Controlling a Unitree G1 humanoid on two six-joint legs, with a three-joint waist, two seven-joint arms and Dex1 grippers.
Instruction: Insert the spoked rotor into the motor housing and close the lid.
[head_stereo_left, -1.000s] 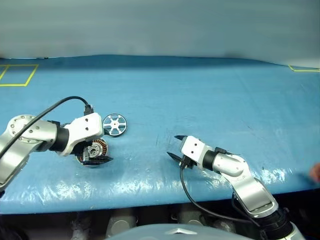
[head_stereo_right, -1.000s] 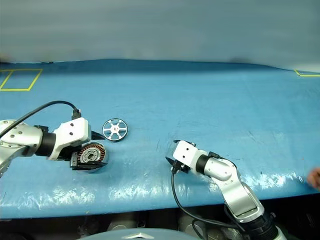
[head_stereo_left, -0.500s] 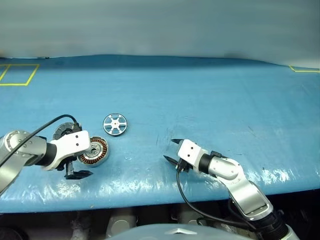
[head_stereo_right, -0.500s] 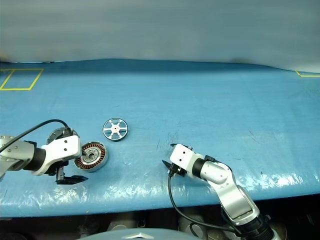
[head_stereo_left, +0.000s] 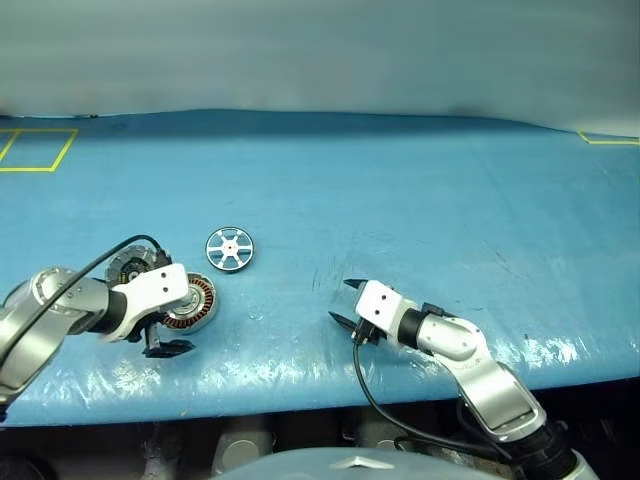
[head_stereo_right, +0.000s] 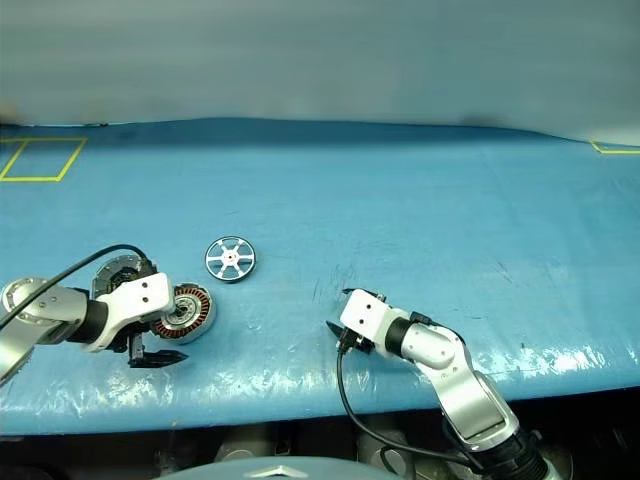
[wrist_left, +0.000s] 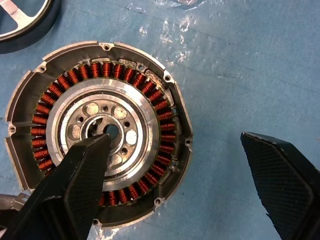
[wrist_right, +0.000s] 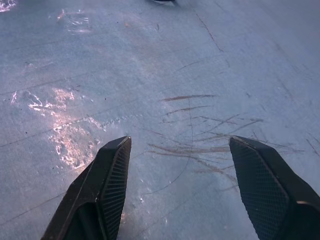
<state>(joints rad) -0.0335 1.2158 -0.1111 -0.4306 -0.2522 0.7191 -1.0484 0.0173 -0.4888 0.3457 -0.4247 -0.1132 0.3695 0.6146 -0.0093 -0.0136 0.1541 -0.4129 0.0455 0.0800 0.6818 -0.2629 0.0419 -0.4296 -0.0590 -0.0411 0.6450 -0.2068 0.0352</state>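
Looking across the blue table (head_stereo_left: 420, 180), I see wide bare surface toward the far edge and between my arms; the near edge runs just under both grippers. My left gripper (wrist_left: 192, 170) stands spread wide, holding nothing, one finger (wrist_left: 75, 180) over the motor housing (head_stereo_left: 192, 303). Its lid (head_stereo_right: 118, 270) lies flipped open beside it. Just beyond sits the spoked rotor (head_stereo_left: 229, 248). My right gripper (wrist_right: 182, 182) hovers parted and empty over scratched table.

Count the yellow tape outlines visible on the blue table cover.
2. One yellow tape outline lies at the far left corner of the blue cover; another at the far right edge, cut off by the frame. More may lie out of frame.
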